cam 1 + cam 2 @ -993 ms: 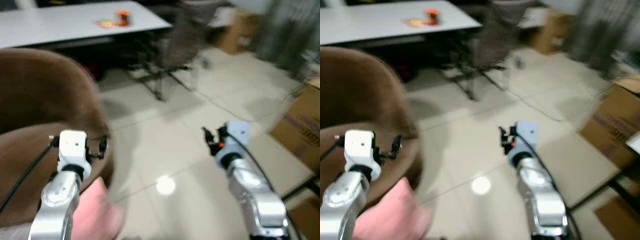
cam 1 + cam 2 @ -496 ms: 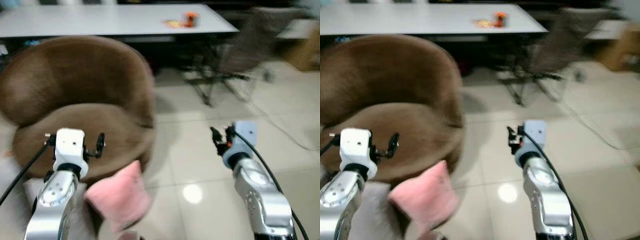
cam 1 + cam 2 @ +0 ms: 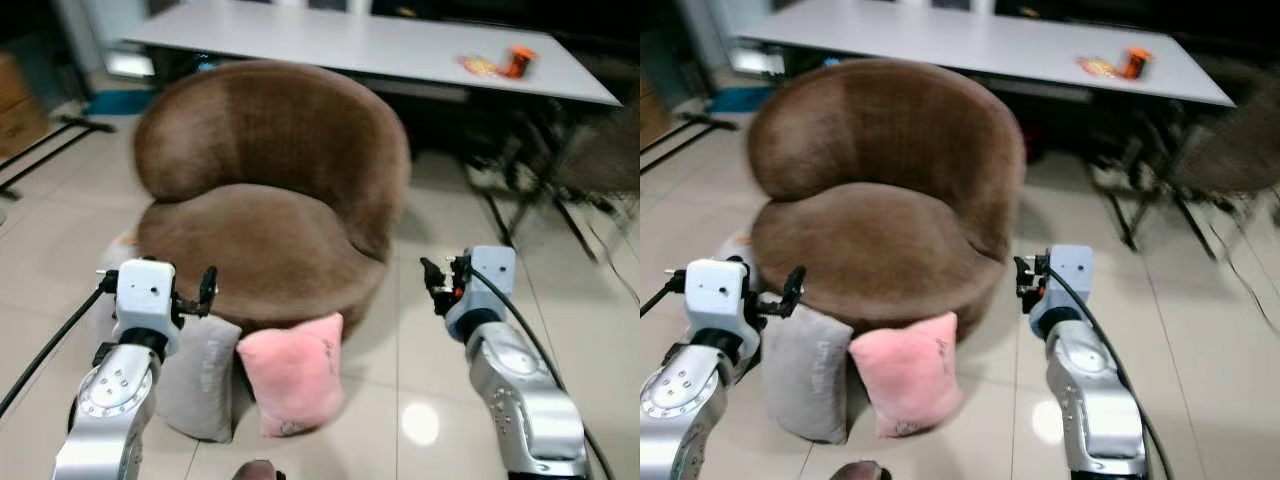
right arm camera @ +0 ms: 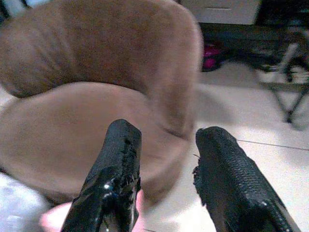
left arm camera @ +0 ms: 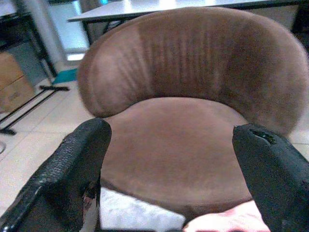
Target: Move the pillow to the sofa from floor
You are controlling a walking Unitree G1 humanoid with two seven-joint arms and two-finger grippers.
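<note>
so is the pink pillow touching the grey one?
Touching: in the left eye view the pink pillow leans against the grey pillow, their upper corners meeting with a dark gap below.

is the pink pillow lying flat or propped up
Propped up: the pink pillow stands on edge on the floor, leaning against the brown sofa base beside a grey pillow.

pink pillow (image 3: 292, 371) | upright on floor, leaning against sofa front | brown round sofa (image 3: 268, 195) | seat bare
</note>
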